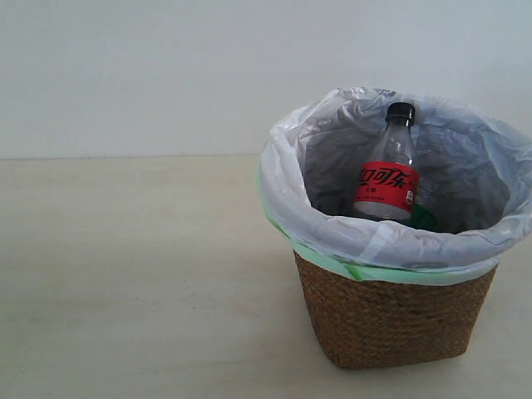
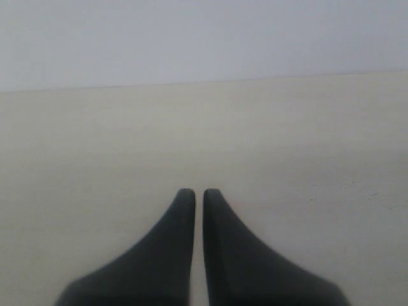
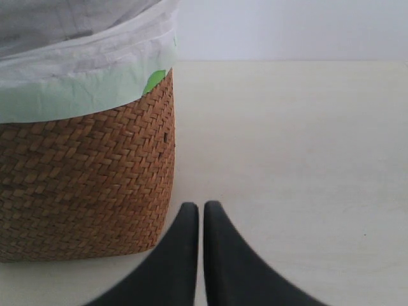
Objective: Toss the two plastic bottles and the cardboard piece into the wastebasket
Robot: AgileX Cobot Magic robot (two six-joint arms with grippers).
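"Two grippers were to be accounted for. How was the left gripper [image 2: 199, 191] found?"

"It was found closed. Its dark fingers [image 2: 169, 255] were drawn together with only a thin slit left between the tips, and nothing was held. It was poised over the bare, pale table [image 2: 306, 146]."

"And the right gripper [image 3: 201, 205]?"

"Much the same was noted: the fingers were pressed nearly together and nothing was gripped. It was held well above the table, just beside the wastebasket [image 3: 83, 172], whose woven brown wall was seen close to one finger. Whether the two were in contact could not be judged."

"What was made out of the wastebasket [image 1: 391, 320] from the exterior camera?"

"It was stood on the table at the right of that view. It was lined with a translucent white bag [image 1: 287, 174], which was folded out over the rim, and a green edge was shown below the fold."

"Where were the task's things?"

"One bottle [image 1: 387, 170], with a black cap and a red label, was seen inside the basket, roughly upright and near the far side of the bag. A patch of green [image 1: 424, 218] was glimpsed just beside its base, but what it belonged to could not be told. The bottom of the basket was hidden by the near rim."
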